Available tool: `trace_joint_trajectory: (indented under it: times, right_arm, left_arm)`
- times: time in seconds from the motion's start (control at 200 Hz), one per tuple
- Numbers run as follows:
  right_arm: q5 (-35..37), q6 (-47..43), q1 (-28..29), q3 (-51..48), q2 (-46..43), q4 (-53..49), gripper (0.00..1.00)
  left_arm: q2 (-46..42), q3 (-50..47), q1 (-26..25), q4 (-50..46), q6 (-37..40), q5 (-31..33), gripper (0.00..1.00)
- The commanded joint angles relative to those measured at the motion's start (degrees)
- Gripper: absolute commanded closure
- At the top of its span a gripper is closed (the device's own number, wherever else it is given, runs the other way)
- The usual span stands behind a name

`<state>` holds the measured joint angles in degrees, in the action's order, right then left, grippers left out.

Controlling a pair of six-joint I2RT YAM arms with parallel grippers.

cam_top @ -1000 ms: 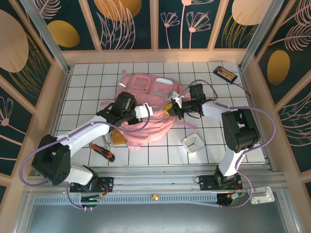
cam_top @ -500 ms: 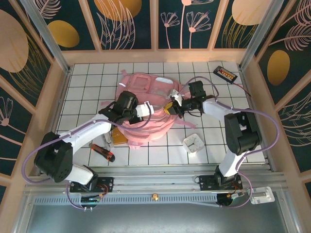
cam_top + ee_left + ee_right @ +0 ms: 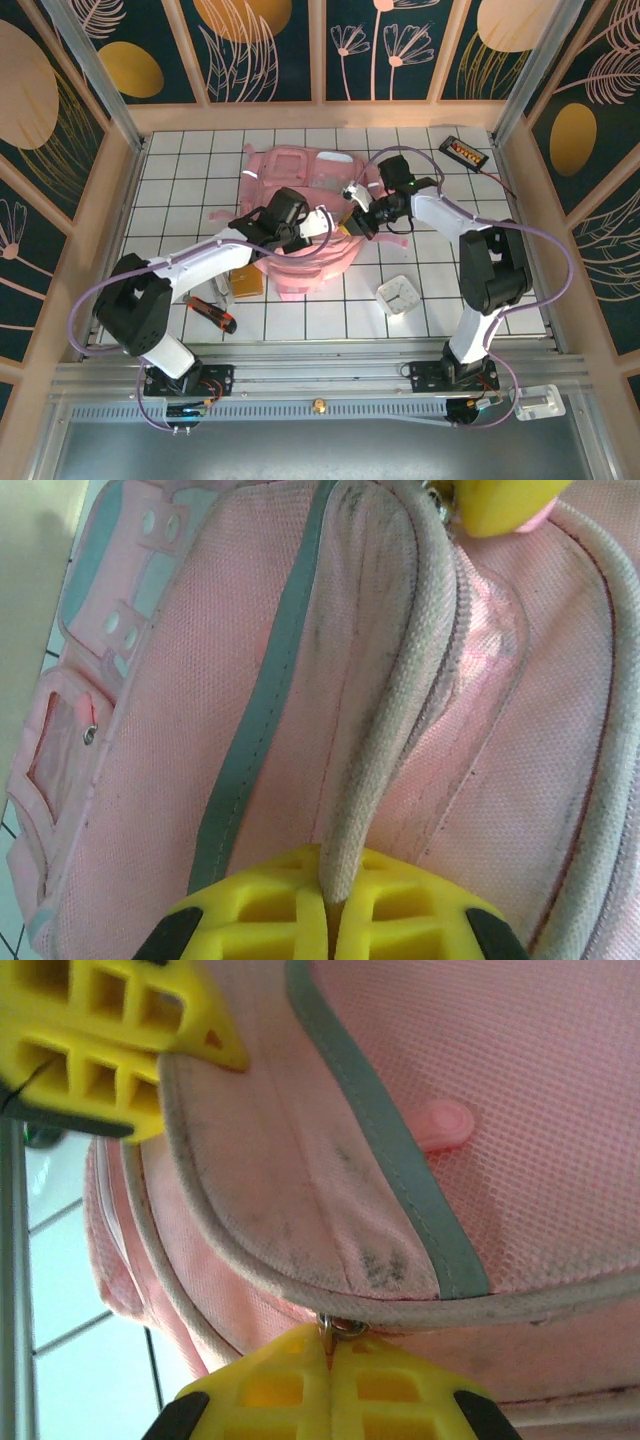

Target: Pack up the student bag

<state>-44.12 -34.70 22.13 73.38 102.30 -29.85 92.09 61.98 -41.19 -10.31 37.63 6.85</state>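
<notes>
— Where's the student bag?

— Lying on the white gridded table, at the middle and towards the far wall. The left arm reaches across it from the near left, and the right arm comes in from the right side. Seen from above, both grippers meet over the middle of the bag.

— What is the left gripper doing?

— Its yellow jaws are closed on the bag's pale piped edge, and the cord runs straight down between them. A grey reflective strip lies just beside that piping on the pink mesh fabric.

— And the right gripper?

— Clamped too, on the small metal zip ring hanging from the piped rim. In the right wrist view the flap with the grey strip lies above it. The left gripper's yellow fingers show at the upper left, pinching the flap's piped edge.

— So the two are close?

— Near, not touching; a stretch of piping runs between them.

— Anything else on the table?

— A red-handled tool lies near the left arm, apart from the bag. A white square object sits to the near right, and a black device with orange markings is in the far right corner. A tan flat item touches the bag's near left edge; what it is I cannot tell.
</notes>
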Motion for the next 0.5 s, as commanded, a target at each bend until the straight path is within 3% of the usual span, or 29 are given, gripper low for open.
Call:
trace_joint_trajectory:
  times: [0.0, 0.185, 0.25, 0.495]
  right_arm:
    - [-3.1, 13.9, 2.5, 1.0, 1.5, 4.4, 1.0]
    - [0.7, 31.5, 2.5, -12.2, -2.6, 26.5, 1.0]
    - [1.4, 33.6, 2.6, -15.6, -3.7, 31.2, 1.0]
    - [4.5, 34.7, 3.2, -19.6, -4.8, 39.6, 0.85]
  left_arm:
    - [1.8, 3.9, -2.1, 5.6, -6.8, -0.1, 1.0]
    - [1.9, 2.1, -4.5, 8.2, -8.2, 0.0, 1.0]
    - [1.7, 1.5, -4.8, 8.2, -8.2, -0.1, 1.0]
    - [-0.2, -0.4, -4.9, 8.8, -7.9, -1.3, 1.0]
